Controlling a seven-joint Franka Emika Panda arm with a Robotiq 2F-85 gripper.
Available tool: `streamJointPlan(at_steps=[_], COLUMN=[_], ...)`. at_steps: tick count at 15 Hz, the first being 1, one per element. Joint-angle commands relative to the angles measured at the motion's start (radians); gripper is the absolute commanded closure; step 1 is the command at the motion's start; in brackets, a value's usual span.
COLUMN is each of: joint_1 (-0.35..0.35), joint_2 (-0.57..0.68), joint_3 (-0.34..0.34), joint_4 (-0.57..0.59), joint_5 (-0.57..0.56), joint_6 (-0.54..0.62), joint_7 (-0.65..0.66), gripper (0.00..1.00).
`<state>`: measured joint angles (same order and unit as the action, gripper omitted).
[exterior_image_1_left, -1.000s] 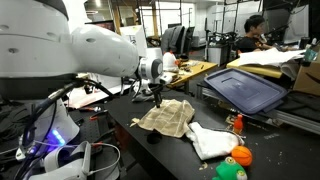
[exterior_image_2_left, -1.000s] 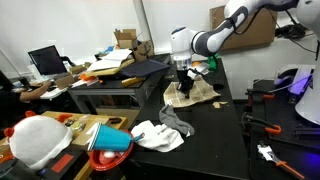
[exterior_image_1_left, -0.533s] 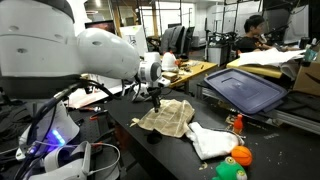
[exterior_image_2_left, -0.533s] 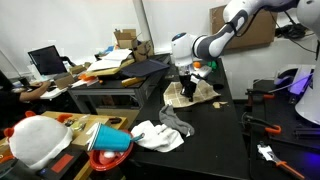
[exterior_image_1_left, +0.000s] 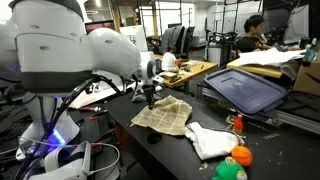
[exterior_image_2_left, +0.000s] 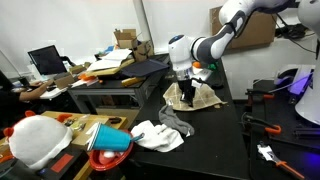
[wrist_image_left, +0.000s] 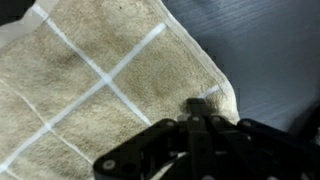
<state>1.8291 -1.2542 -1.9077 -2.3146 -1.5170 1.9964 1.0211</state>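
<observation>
**Operator:** Where is the cloth, and what has hold of it?

**Describer:** Your pincer (wrist_image_left: 200, 108) is closed tight. Its tips are pinched on the hem of a tan towel (wrist_image_left: 90, 90) with white grid lines. In the wrist view the towel fills the upper left of the frame, and the bare dark desk (wrist_image_left: 270, 40) shows at the upper right. In both exterior views the towel lies spread on the desk near the middle of the frame.

**Operator:** How far along am I?

**Describer:** I judge the grasp made, because the hem puckers right at the tips. Nothing is raised yet: the towel lies almost flat on the desk, apart from that one puckered spot. A crumpled white cloth (exterior_image_1_left: 210, 140) lies just beside it, toward the lower right, and your pincer is clear of it.

**Operator:** And the arm?

**Describer:** In an exterior view your arm (exterior_image_1_left: 95, 50) reaches in from the left of the frame. The wrist is turned down and the pincer points straight down at the towel's upper left corner, low over the desk.
</observation>
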Motion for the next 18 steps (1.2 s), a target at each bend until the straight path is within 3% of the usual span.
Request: streamJointPlan(at_steps=[1,4,7,11,14,18], joint_1=[0.05,0.049,-0.002,-0.038,-0.098,-0.127], joint_2=[-0.022,-0.023,-0.011,0.036,0.079,0.106], joint_3=[-0.017,0.003,0.042,0.067,0.094,0.113], joint_4=[-0.015,-0.03,-0.079,-0.101,-0.128,-0.045], joint_5=[0.024,0.08,0.18,0.261,0.228,0.203], joint_6=[-0.026,-0.026,-0.014,-0.027,0.009,0.023], joint_7=[0.004,-0.032,-0.138,-0.176,-0.179,-0.159], gripper=[1.0,1.0,1.0,1.0,1.0,1.0])
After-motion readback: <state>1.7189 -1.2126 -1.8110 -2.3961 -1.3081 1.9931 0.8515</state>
